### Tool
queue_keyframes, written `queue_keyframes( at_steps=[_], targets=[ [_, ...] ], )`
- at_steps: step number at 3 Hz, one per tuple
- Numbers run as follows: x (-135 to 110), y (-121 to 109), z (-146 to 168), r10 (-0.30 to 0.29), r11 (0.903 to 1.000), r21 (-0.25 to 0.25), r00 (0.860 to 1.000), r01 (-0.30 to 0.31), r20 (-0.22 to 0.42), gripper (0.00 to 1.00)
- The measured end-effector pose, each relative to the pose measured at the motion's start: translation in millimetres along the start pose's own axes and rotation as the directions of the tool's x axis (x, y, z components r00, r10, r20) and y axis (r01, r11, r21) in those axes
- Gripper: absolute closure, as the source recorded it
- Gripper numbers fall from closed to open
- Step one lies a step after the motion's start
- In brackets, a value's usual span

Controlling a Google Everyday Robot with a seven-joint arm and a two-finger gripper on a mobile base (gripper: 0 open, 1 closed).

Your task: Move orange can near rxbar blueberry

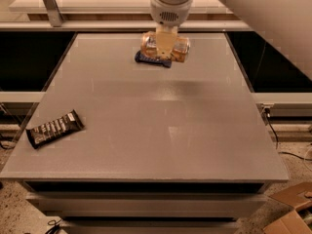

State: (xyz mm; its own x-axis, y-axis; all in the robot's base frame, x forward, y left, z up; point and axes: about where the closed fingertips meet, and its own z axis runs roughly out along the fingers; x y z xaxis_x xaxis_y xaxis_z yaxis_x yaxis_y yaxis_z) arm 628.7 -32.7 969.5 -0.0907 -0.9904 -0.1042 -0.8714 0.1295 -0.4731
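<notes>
Gripper: positioned over the far middle of the grey table, hanging from the white arm that enters from the top of the frame. Its jaws are closed across the middle of the orange can, which lies on its side in the grip. One pale finger runs down the can's near face; the opposite finger is hidden behind the can.

Orange can: close to the table's far edge, roughly centred between the left and right edges. It hangs well above the surface.

Rxbar blueberry: flat on the table directly below and in front of the can. The can covers its rear portion, and only the near strip and left end show. Its lettering is not legible. Can and bar are not in contact.

Open room: the whole middle and near right of the table is bare grey surface. A black-brown wrapped bar lies at the near left, just inside the left edge and well apart from the can.

Cut off: a broad white arm segment fills the upper right corner and blocks the area behind it. A cardboard box on the floor at lower right is clipped by the frame.
</notes>
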Motion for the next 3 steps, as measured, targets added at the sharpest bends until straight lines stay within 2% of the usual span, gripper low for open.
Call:
queue_keyframes(
  at_steps=[2, 3],
  targets=[
    [10, -45, 53, 0.084, 0.9957, -0.038, 0.996, -0.085, -0.028, 1.00],
    [19, -55, 69, 0.122, 0.9905, -0.060, 0.992, -0.124, -0.031, 1.00]
  ],
)
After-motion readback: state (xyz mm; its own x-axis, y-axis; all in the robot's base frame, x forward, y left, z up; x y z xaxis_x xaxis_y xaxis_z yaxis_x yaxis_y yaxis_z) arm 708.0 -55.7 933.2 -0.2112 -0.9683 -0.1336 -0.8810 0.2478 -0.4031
